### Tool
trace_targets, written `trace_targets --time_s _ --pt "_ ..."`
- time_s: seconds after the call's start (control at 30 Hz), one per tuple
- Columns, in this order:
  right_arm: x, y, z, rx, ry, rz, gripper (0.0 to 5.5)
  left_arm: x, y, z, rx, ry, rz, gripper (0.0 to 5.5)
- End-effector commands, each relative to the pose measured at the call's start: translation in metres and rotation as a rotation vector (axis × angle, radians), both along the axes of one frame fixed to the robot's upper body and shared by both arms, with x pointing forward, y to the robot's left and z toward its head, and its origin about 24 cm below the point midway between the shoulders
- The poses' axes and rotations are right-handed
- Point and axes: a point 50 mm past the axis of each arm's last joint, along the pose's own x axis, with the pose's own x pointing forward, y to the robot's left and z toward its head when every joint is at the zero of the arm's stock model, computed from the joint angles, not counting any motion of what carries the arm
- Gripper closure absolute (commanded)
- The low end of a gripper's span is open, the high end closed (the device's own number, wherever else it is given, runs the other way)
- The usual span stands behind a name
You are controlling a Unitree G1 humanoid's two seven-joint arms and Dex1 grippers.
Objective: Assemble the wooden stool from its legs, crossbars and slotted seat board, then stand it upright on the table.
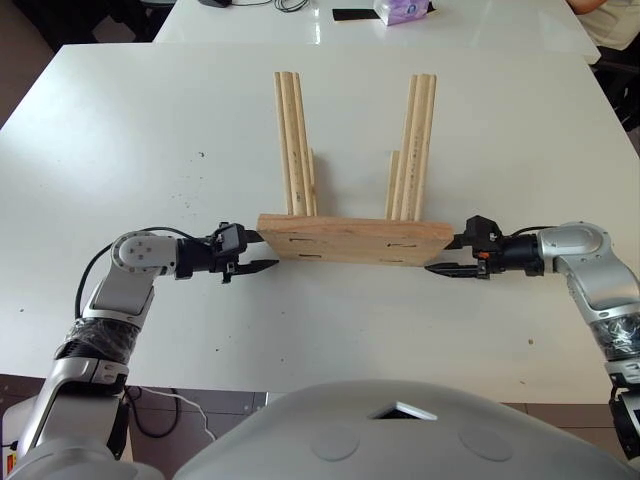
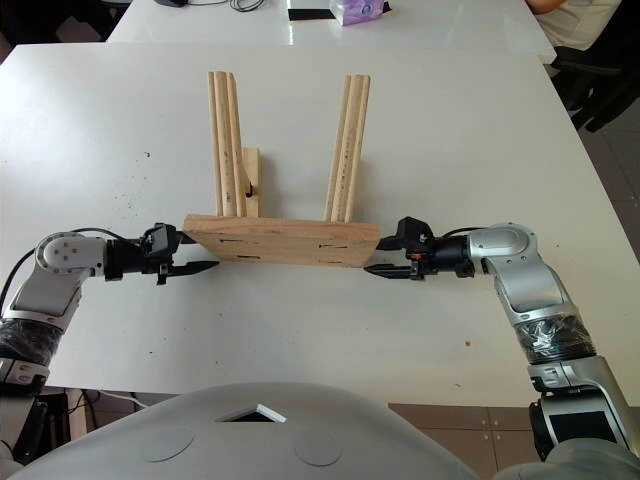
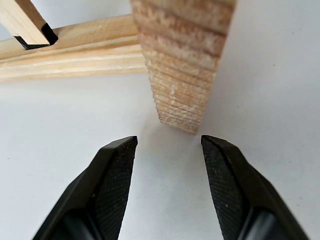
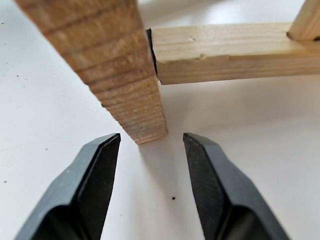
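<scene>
Between left hand [image 3: 168,140], right hand [image 4: 151,136]: stool [image 1: 355,240]

**Head views.** The seat board [image 1: 354,240], standing on edge, covers the near ends of the legs [image 1: 294,140], so you cannot see how they meet it. The slots [image 1: 300,240] in its face are too small for you to judge what they hold. A purple box [image 1: 405,10] on the far table [image 1: 480,25] is cropped by the frame.

**Wrist views.** The frame edge cuts off the board's end and the finger bases of the left claw [image 3: 168,141] and right claw [image 4: 151,136]. A square bar [image 4: 225,52] runs out of frame.
</scene>
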Motion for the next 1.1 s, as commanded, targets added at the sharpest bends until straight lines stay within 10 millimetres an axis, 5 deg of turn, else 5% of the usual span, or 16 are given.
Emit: trace_targets --time_s 0.03,0.4,0.6,0.8,1.1 --pt "0.001 0.003 0.006 0.003 0.000 0.034 3.17 0.000 -0.004 0.000 0.002 0.010 -0.036 3.11" --pt "0.009 0.019 0.003 0.064 -0.001 0.027 3.35 0.007 -0.016 0.001 -0.038 -0.022 -0.076 3.07" --pt "0.008 0.020 -0.003 0.077 0.023 -0.006 3.99 0.006 -0.019 0.001 -0.078 -0.002 -0.080 4.00" --pt "0.005 0.023 -0.002 0.114 0.053 -0.006 3.99 0.005 -0.029 0.012 -0.200 0.031 -0.064 4.03" --pt "-0.004 0.037 0.025 0.325 0.218 -0.023 3.99 -0.005 -0.040 0.028 -0.378 0.182 -0.029 4.03"
